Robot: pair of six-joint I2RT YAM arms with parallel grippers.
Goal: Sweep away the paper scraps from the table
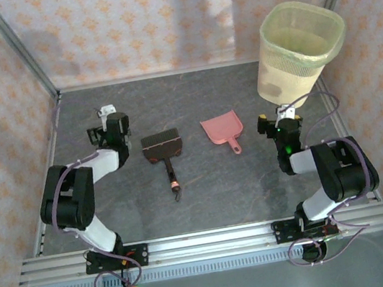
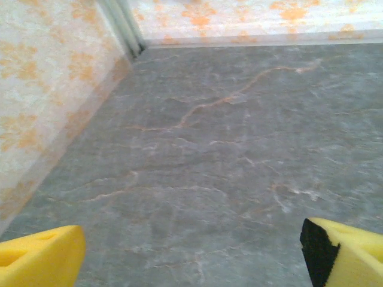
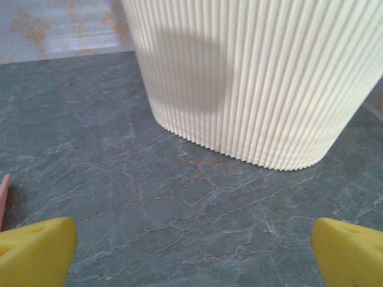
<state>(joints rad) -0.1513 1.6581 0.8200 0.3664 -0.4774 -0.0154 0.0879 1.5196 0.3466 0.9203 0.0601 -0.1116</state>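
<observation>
The dark grey table (image 1: 212,184) carries no paper scraps that I can see; they are hidden or out of view. My left gripper (image 1: 105,118) sits low at the left side, and in the left wrist view it (image 2: 191,254) is open, its yellow fingers (image 2: 39,260) wide apart over bare stone. My right gripper (image 1: 285,111) stands at the foot of the bin; in the right wrist view it (image 3: 191,254) is open too, with nothing between its fingers (image 3: 36,251).
A dark brush (image 1: 162,149) with a long handle lies left of centre. A pink dustpan (image 1: 221,128) lies beside it, its edge (image 3: 3,200) showing in the right wrist view. A tall ribbed cream bin (image 1: 298,50) (image 3: 251,78) stands at the back right.
</observation>
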